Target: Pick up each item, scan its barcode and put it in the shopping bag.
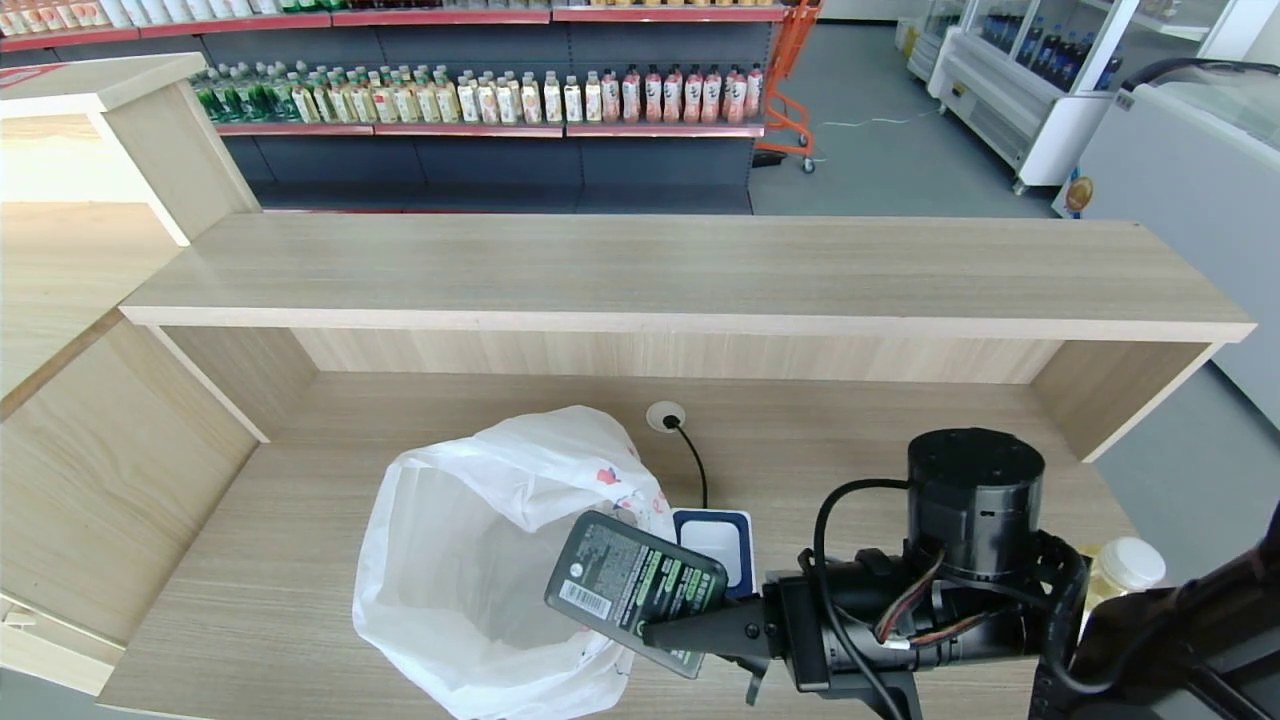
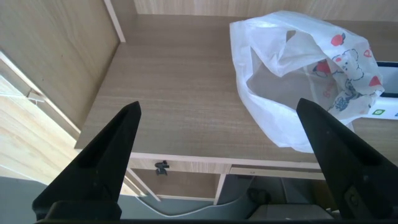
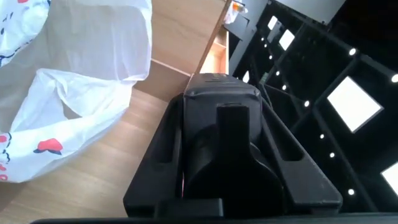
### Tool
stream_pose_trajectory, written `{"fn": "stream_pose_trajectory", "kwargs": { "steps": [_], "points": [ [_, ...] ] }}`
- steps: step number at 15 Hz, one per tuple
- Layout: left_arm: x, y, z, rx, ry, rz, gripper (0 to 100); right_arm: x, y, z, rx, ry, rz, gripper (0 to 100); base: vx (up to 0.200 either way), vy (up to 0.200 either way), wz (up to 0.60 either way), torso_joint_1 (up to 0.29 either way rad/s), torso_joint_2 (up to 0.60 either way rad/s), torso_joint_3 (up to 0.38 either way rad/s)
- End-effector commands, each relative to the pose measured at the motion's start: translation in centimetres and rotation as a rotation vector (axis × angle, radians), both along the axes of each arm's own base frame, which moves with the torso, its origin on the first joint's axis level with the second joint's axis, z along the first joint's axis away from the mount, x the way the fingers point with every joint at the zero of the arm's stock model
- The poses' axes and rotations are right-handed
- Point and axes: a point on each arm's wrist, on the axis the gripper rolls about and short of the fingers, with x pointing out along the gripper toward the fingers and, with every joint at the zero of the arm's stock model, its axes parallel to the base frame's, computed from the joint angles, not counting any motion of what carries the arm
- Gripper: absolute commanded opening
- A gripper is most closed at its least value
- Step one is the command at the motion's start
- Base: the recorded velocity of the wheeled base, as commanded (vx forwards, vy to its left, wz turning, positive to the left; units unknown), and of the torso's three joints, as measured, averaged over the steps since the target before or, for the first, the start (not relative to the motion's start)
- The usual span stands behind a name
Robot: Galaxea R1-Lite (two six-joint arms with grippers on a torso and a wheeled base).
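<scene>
The left gripper (image 2: 219, 104) occupies the foreground of the frame. Its two dark fingers (image 2: 106, 155) are spread wide apart, with nothing held between them. Beyond them lies the light wooden counter (image 2: 174, 81). The white plastic shopping bag (image 2: 292, 68) stands on this counter with its mouth open, and its far wall carries red and blue print. A flat white object (image 2: 385, 113) with a green mark sits just beside the bag and is cut off by the frame edge. An upright wooden side panel (image 2: 56, 37) borders the counter. A small dark fitting (image 2: 162, 167) is mounted on the counter's front face, between the fingers.
</scene>
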Motion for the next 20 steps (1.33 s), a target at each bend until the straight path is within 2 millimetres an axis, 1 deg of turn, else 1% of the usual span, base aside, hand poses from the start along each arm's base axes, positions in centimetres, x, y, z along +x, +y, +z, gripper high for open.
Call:
{"fn": "stream_pose_trajectory", "kwargs": {
  "steps": [1, 4, 10, 15, 17, 18, 20],
  "points": [
    [0.0, 0.0, 0.0, 0.0, 0.0, 0.0, 100, 1.4, 0.9, -0.5, 0.008, -0.008, -0.007, 0, 0.0, 0.0, 0.0, 0.0, 0.0, 0.0],
    [0.0, 0.0, 0.0, 0.0, 0.0, -0.001, 100, 1.8, 1.2, -0.8, 0.023, -0.018, -0.01, 0, 0.0, 0.0, 0.0, 0.0, 0.0, 0.0],
    [0.0, 0.0, 0.0, 0.0, 0.0, -0.001, 100, 1.8, 0.8, -1.5, 0.005, 0.002, -0.016, 0, 0.0, 0.0, 0.0, 0.0, 0.0, 0.0],
    [0.0, 0.0, 0.0, 0.0, 0.0, 0.0, 100, 1.5, 0.7, -1.7, -0.001, 0.006, -0.009, 0, 0.0, 0.0, 0.0, 0.0, 0.0, 0.0],
    [0.0, 0.0, 0.0, 0.0, 0.0, 0.0, 100, 1.1, 0.3, -0.8, 0.013, 0.009, -0.018, 0, 0.0, 0.0, 0.0, 0.0, 0.0, 0.0],
    [0.0, 0.0, 0.0, 0.0, 0.0, 0.0, 100, 0.7, -0.7, 0.8, 0.048, 0.051, -0.05, 0, 0.0, 0.0, 0.0, 0.0, 0.0, 0.0],
    [0.0, 0.0, 0.0, 0.0, 0.0, 0.0, 100, 0.2, -1.7, 2.9, 0.106, 0.102, -0.103, 0, 0.0, 0.0, 0.0, 0.0, 0.0, 0.0]
  ]
}}
